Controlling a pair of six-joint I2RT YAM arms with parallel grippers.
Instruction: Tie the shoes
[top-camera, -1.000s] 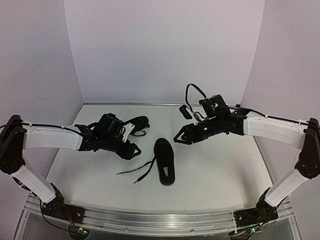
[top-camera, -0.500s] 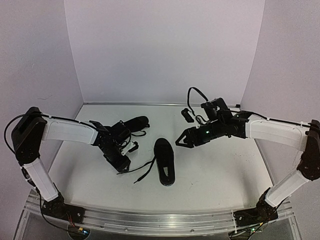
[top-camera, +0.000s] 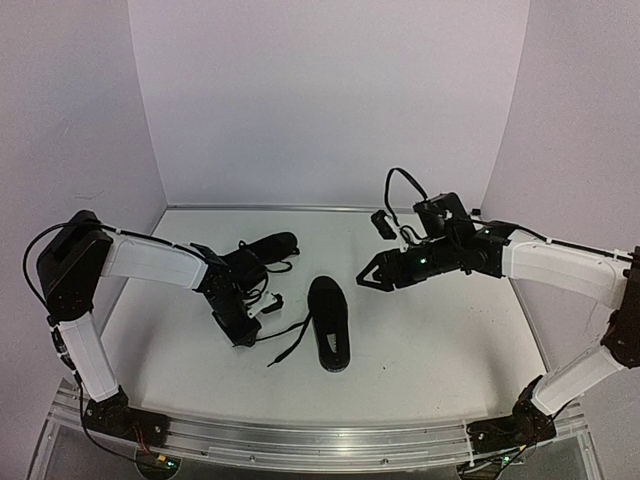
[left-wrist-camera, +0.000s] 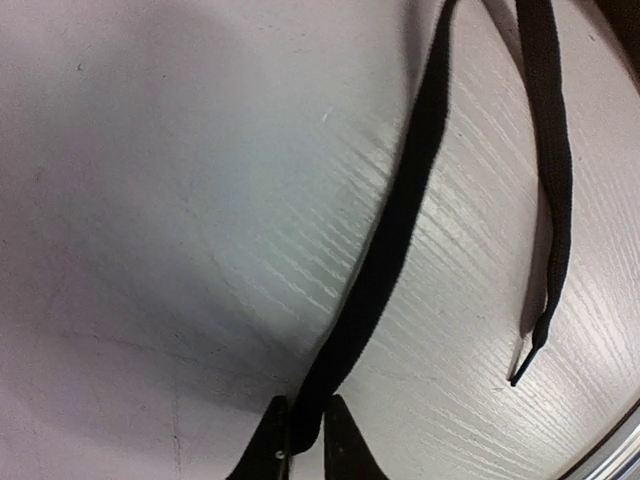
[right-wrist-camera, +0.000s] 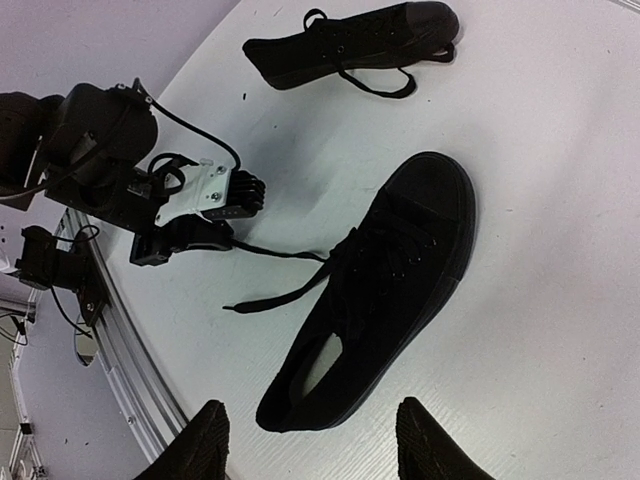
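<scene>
The shoes lie apart on the table, and with the left gripper seemingly pinched on the near one's lace — right gripper spread, empty — it should draw taut slowly, without dragging the shoe.

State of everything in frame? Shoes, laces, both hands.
left hand: shut on held lace
right hand: open, empty
near shoe: upright, untied
far shoe: laces loose, no bow visible
held lace: runs from near shoe to left hand
other lace: lying free on table
</scene>
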